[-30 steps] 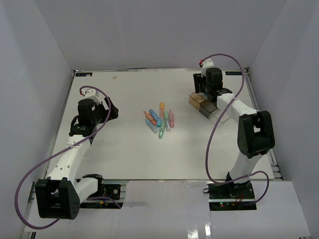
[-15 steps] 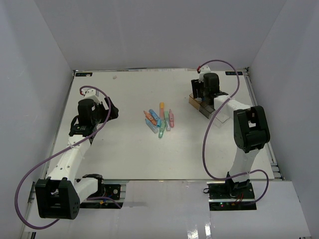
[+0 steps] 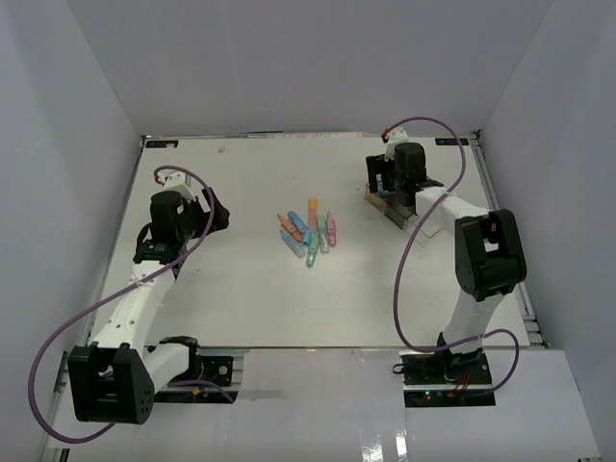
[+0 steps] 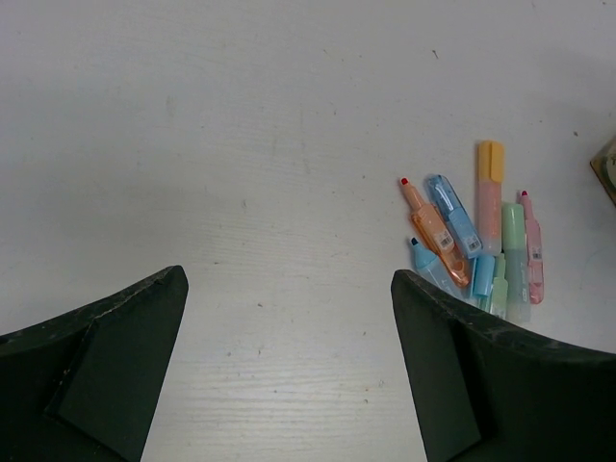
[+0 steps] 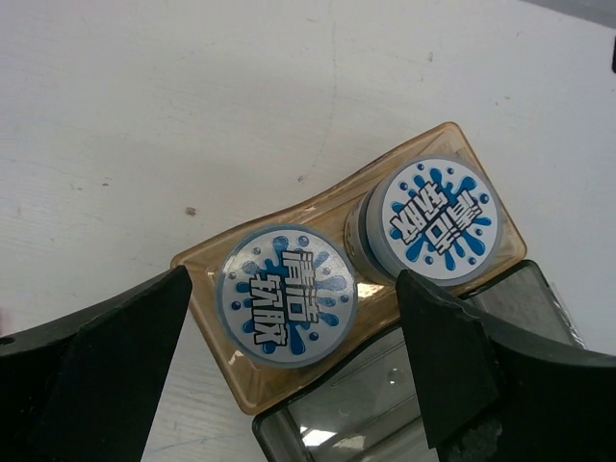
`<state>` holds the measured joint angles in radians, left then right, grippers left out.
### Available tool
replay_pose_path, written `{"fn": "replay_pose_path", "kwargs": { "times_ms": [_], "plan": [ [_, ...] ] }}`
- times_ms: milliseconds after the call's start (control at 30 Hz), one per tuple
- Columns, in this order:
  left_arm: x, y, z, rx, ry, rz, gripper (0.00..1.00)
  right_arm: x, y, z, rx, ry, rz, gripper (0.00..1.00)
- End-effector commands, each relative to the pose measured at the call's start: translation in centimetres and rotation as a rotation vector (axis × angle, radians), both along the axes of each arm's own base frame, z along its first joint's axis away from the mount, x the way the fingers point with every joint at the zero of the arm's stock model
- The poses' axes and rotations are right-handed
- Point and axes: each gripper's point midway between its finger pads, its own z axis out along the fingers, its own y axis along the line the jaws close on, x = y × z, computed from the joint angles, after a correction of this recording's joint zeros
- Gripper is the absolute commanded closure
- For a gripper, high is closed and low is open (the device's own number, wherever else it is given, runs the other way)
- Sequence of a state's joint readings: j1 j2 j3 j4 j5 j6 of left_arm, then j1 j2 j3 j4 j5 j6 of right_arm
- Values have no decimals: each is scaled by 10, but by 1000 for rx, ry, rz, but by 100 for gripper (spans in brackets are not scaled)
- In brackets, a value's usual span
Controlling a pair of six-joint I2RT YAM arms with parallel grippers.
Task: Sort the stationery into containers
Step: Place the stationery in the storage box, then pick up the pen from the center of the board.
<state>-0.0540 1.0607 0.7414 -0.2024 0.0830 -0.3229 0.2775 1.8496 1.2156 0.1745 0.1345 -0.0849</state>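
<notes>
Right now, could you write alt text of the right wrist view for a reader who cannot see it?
Two round blue-and-white patterned rolls sit side by side in a transparent amber plastic tray on a white table, with a smoky grey tray against its lower edge. The open right tool frames them, dark fingers in the lower corners.

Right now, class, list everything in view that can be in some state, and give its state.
left fingers, open, holding nothing.
right fingers, open, holding nothing.
amber tray, filled by two rolls.
patterned rolls, both lying flat, side by side in the amber tray.
grey tray, empty in the part that shows.
pastel pieces, loose in a heap on the table, unsorted.
</notes>
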Motion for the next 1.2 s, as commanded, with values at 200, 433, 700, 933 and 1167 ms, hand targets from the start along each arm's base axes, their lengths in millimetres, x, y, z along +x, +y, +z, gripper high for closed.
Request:
{"fn": "replay_pose_path", "kwargs": {
  "times_ms": [200,433,700,933,1167],
  "plan": [
    [2,-2,9,-13,-25,-13,2,-48,65,68,54,-29,91,9],
    [2,-2,8,-15,-23,-10,2,-108,139,24,56,193,109,27],
    [2,-3,9,-19,-23,-12,2,-136,179,-18,98,318,95,54],
    [2,-4,9,-27,-20,-18,2,-141,189,-51,97,380,88,61],
    [1,-5,9,-29,-22,-19,2,-138,193,-65,79,399,83,64]
  ]
}}
